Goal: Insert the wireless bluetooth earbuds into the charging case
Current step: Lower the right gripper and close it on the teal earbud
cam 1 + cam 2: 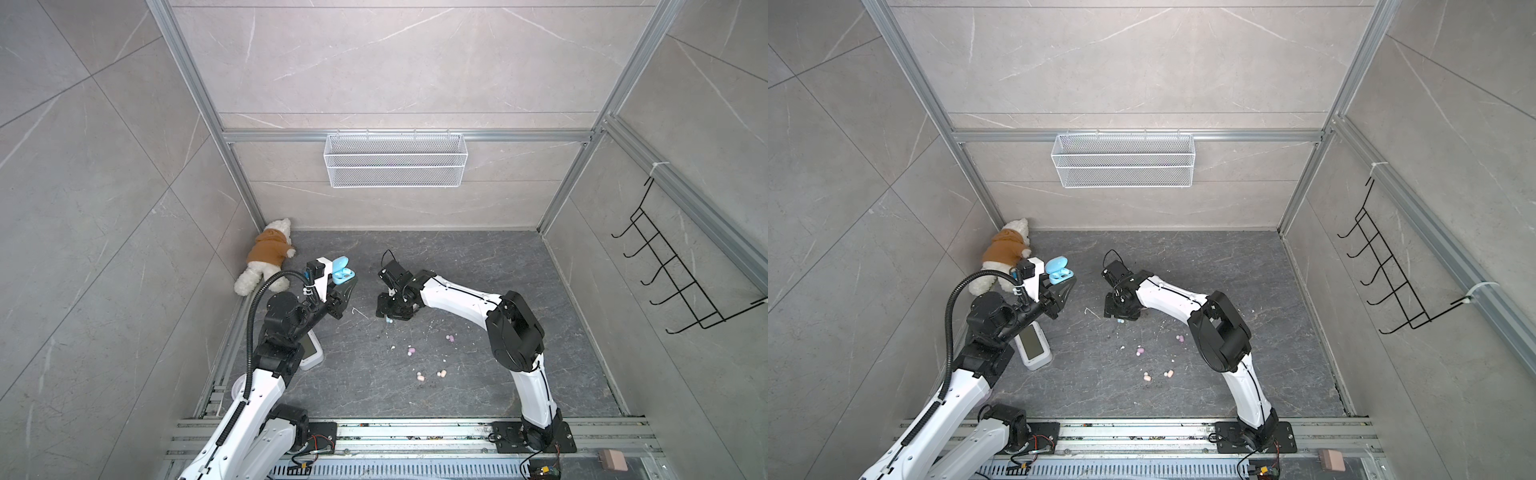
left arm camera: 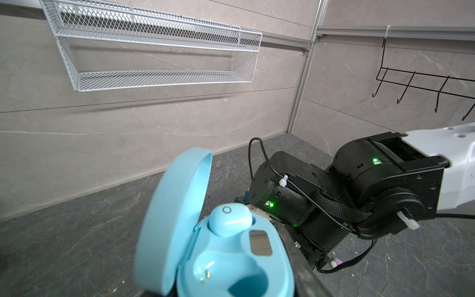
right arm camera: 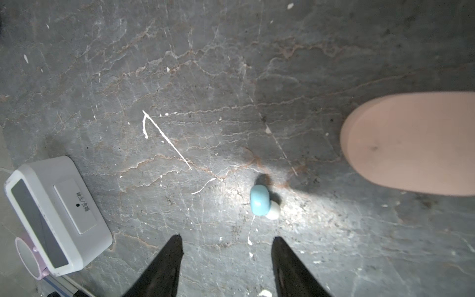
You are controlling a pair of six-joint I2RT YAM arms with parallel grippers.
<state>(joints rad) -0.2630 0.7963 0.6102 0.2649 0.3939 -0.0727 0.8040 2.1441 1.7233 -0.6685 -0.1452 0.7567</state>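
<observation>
Your dark stone bench [image 1: 478,257] carries the loose pieces. Your left pincer [image 1: 345,286] is clenched on the light blue charging case [image 1: 343,274] and holds it above the bench with its lid open. One blue bud [image 2: 230,221] sits in a socket, and the socket beside it is empty. Your right pincer [image 3: 227,237] is released, jaws apart, tips pointing down at the bench. The second blue earbud [image 3: 261,200] lies just ahead of those tips, not touching them. The lilac-pink buds [image 1: 410,352] and peach buds [image 1: 420,377] lie behind that pincer, toward its arm's base.
</observation>
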